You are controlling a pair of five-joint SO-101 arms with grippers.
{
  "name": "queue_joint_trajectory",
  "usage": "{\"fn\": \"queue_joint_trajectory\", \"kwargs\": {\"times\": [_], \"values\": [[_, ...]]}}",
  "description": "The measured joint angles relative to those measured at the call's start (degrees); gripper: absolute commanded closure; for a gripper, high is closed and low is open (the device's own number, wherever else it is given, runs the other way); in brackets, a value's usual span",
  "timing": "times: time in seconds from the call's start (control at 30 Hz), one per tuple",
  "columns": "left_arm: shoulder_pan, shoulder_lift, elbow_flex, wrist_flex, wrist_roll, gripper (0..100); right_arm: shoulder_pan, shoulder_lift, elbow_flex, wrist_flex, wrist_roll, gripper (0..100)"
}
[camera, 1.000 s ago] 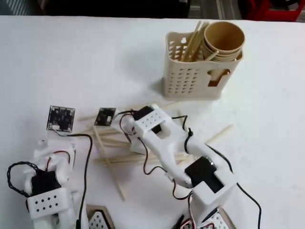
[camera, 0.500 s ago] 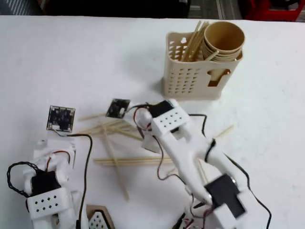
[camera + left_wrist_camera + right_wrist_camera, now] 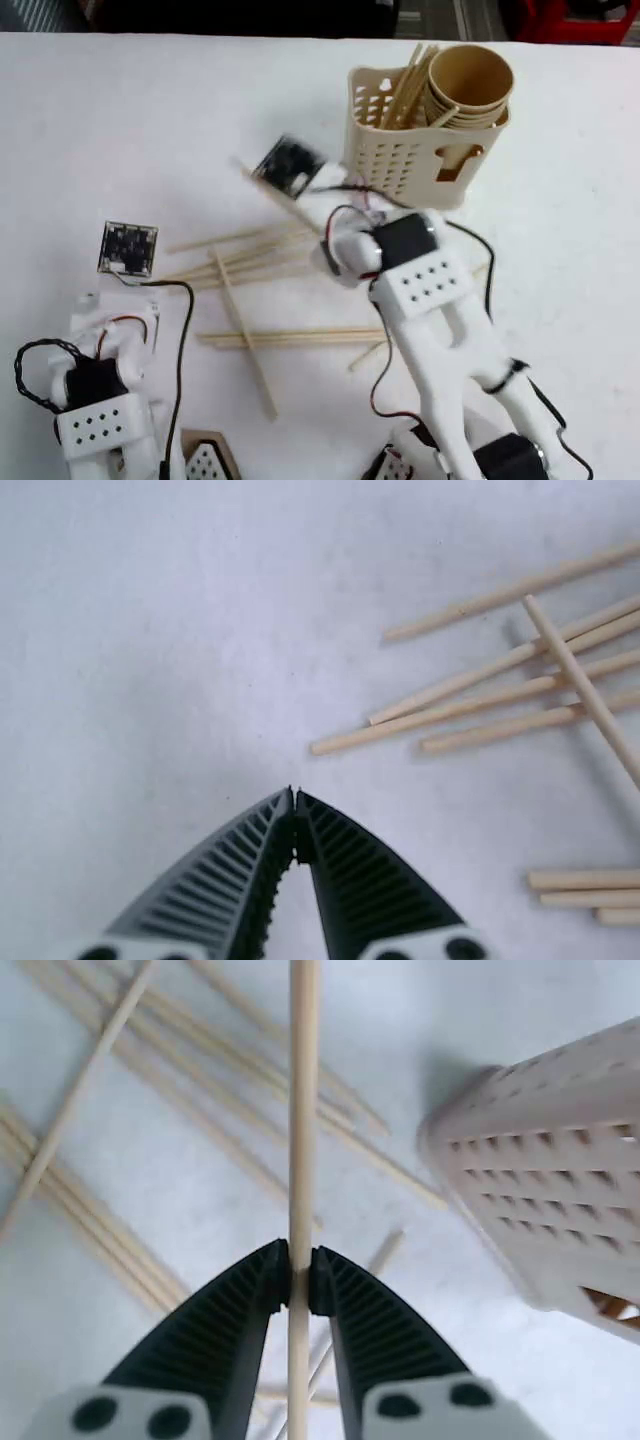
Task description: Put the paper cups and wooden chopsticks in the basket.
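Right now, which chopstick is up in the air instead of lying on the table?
The chopstick pinched in the right claw, near the basket. It is held above the table, while the other loose chopsticks lie flat on it.

My black plastic fingers (image 3: 230,1310) are ribbed and matt; the pale wooden chopstick (image 3: 302,1080) is smooth, bare; the cream perforated plastic basket (image 3: 540,1180) matt.

Basket (image 3: 400,170) sat far back on the table (image 3: 150,120), paper cups (image 3: 470,80) stacked in its right compartment, standing chopsticks (image 3: 405,85) in the left one. Loose chopsticks (image 3: 280,338) lay scattered in front-left of it, with the left gripper (image 3: 295,800) near their left ends. The right gripper (image 3: 297,1270) held a single chopstick (image 3: 302,1110) above them, just left of the basket.
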Motion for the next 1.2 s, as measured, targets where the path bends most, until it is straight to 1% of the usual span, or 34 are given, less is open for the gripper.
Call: {"fn": "queue_joint_trajectory", "kwargs": {"times": [0.13,0.3,0.5,0.73,0.87,1.0,1.2], "values": [[0.00,0.00,0.00,0.00,0.00,98,2.46,-1.23,-6.07,-1.32,-3.78,98.1],[0.00,0.00,0.09,0.00,0.00,98,5.54,-1.23,-9.76,-9.14,-7.74,98.1],[0.00,0.00,0.26,0.00,0.00,98,8.26,-1.23,-10.11,-23.30,-11.60,98.1],[0.00,0.00,0.26,0.00,0.00,98,13.10,-0.79,-10.20,-43.60,-16.53,98.1],[0.00,0.00,0.26,0.00,0.00,98,14.42,4.48,-10.20,-53.63,-18.11,98.1],[0.00,0.00,0.26,-0.18,0.00,98,14.51,12.40,-10.20,-59.25,-18.29,98.1],[0.00,0.00,2.46,-3.78,0.00,98,15.47,22.24,-10.20,-67.25,-18.29,98.1]]}}
